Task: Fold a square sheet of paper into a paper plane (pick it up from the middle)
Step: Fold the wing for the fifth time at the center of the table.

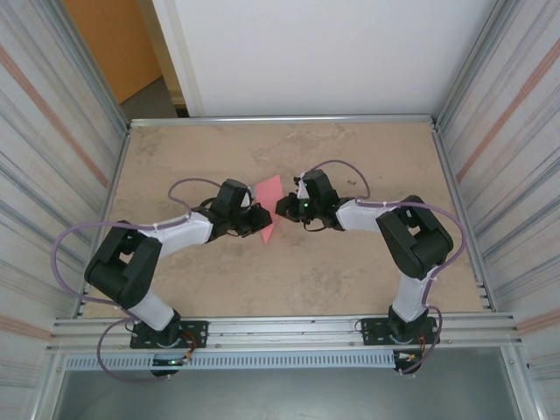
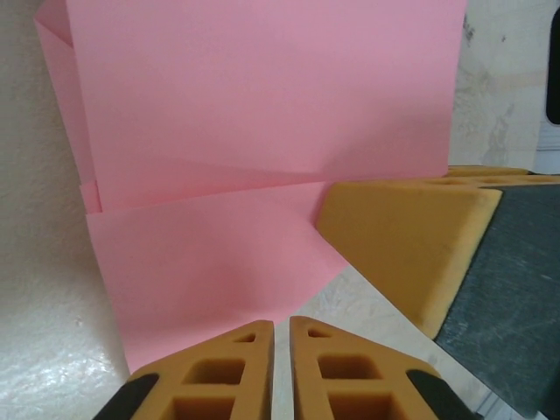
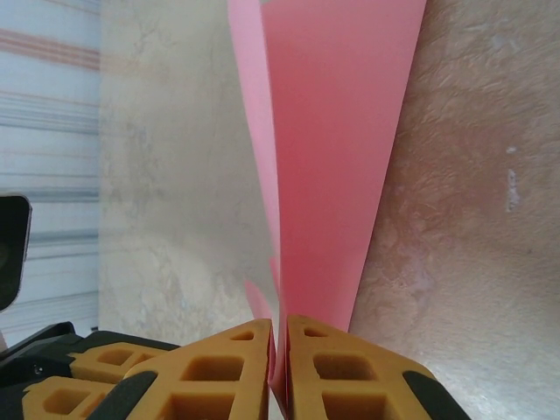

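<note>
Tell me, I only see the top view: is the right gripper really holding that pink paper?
Observer: Yes; its wrist view shows the right gripper shut on the paper, an edge pinched between its fingers.
Operator: And the left one?
Observer: The left gripper is nearly closed at the paper's edge; whether it grips, I can't tell.
Operator: Is the paper flat?
Observer: No; the left wrist view shows overlapping folded layers and a crease.
</note>
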